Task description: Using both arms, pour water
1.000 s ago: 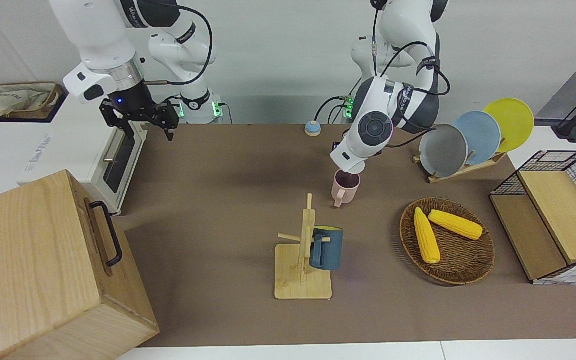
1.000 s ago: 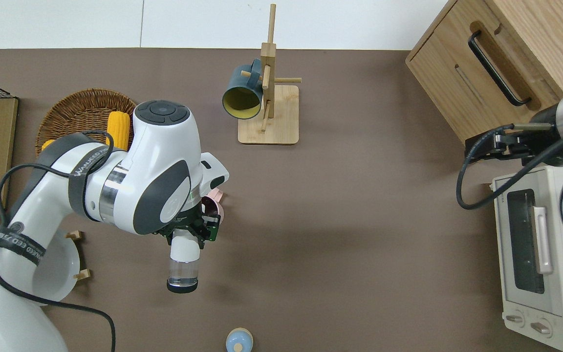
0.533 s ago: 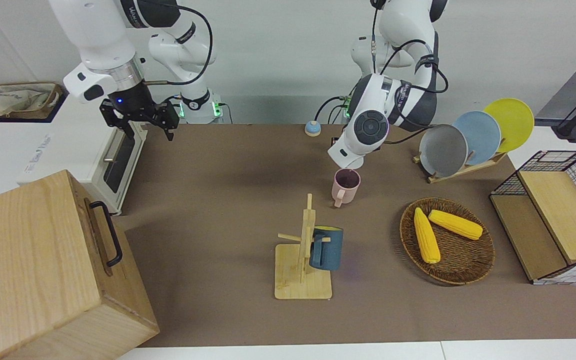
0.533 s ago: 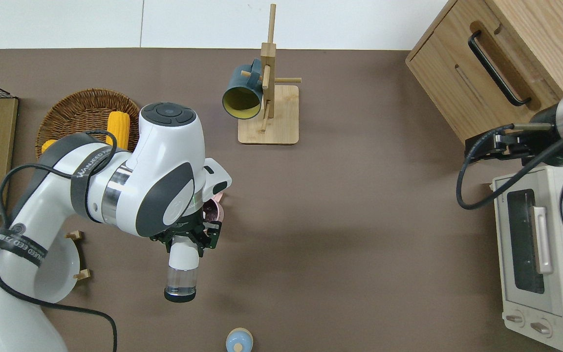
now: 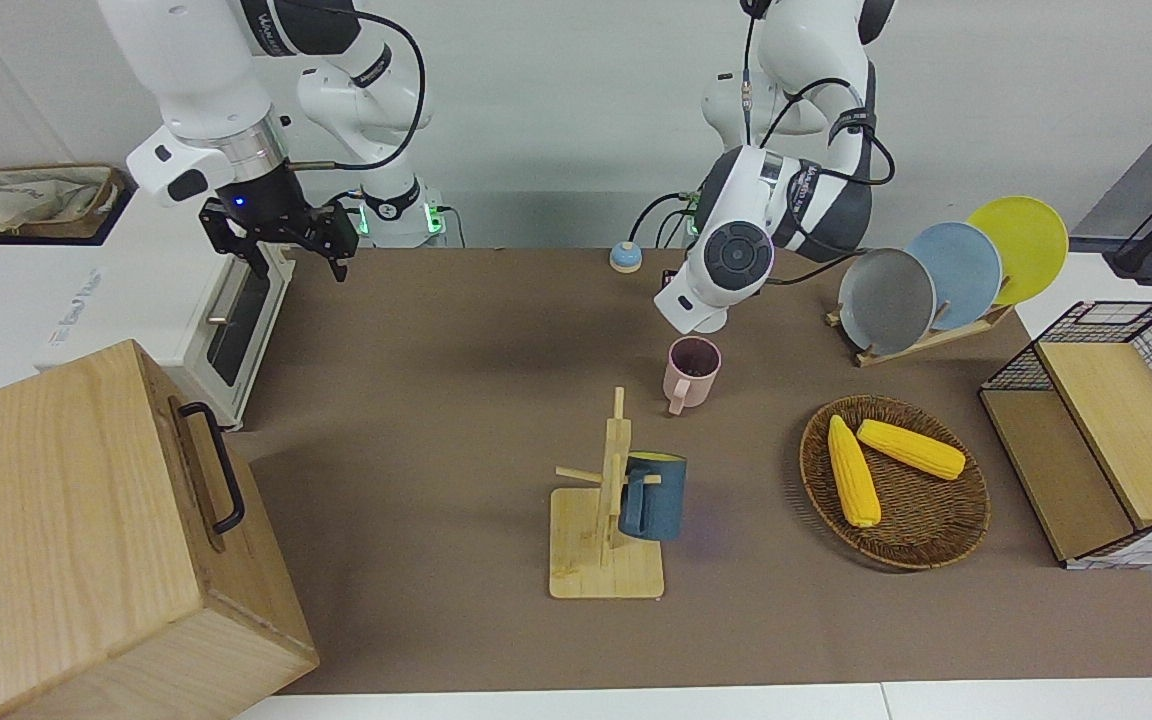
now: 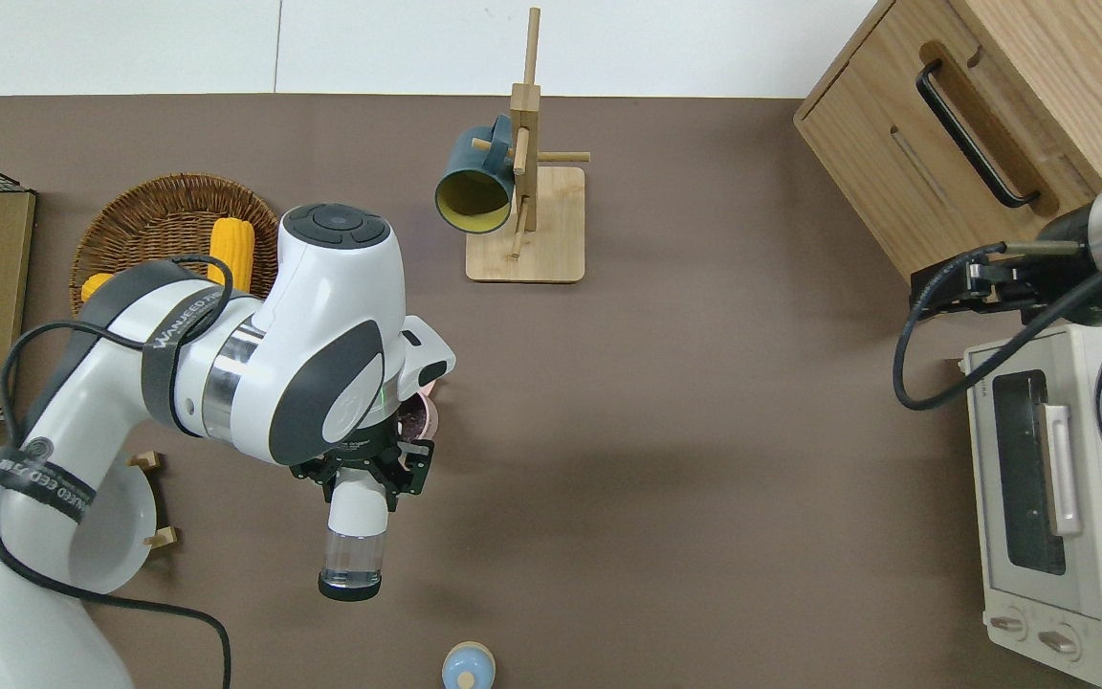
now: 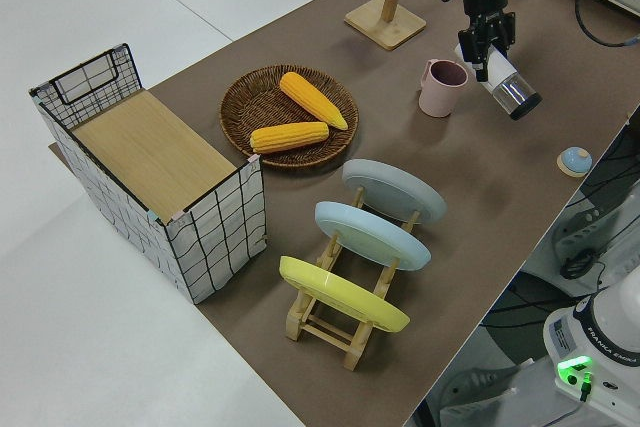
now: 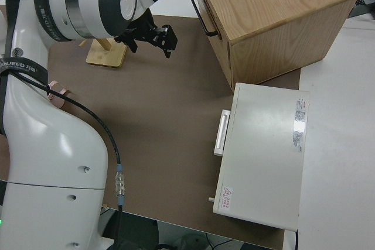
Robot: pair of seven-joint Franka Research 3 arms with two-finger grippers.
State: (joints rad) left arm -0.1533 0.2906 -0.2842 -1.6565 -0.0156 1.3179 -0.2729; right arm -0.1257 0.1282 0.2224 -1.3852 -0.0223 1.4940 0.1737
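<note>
Front view: the left arm's wrist housing [image 5: 731, 260] hangs over the pink mug [image 5: 691, 372], which stands upright on the brown mat [image 5: 436, 400], nearer to the robots than the wooden mug rack [image 5: 608, 520] with its blue mug [image 5: 652, 497]. The right gripper [image 5: 281, 235] is parked, its two fingers spread apart and holding nothing.

Overhead view: the left gripper [image 6: 362, 476] is closed around the white upper part of a bottle [image 6: 353, 541]. The bottle lies almost level, its clear lower part and dark base pointing toward the robots. The bottle's mouth, hidden under the gripper, faces the pink mug's rim just beside it. A small blue knob [image 6: 468, 667] rests on the mat nearer to the robots.

Left side view: the bottle lies almost level, and its white end sits just beside the mug's rim. Whether any water runs cannot be told. The wicker basket [image 7: 238, 110] with two corn cobs [image 7: 300, 117] lies toward the left arm's end, and the plate rack [image 7: 330, 322] with three plates stands near it.

Right side view: the right gripper's fingers stand apart and empty over the mat, near the wooden box [image 8: 275, 16] and the toaster oven [image 8: 263, 156].
</note>
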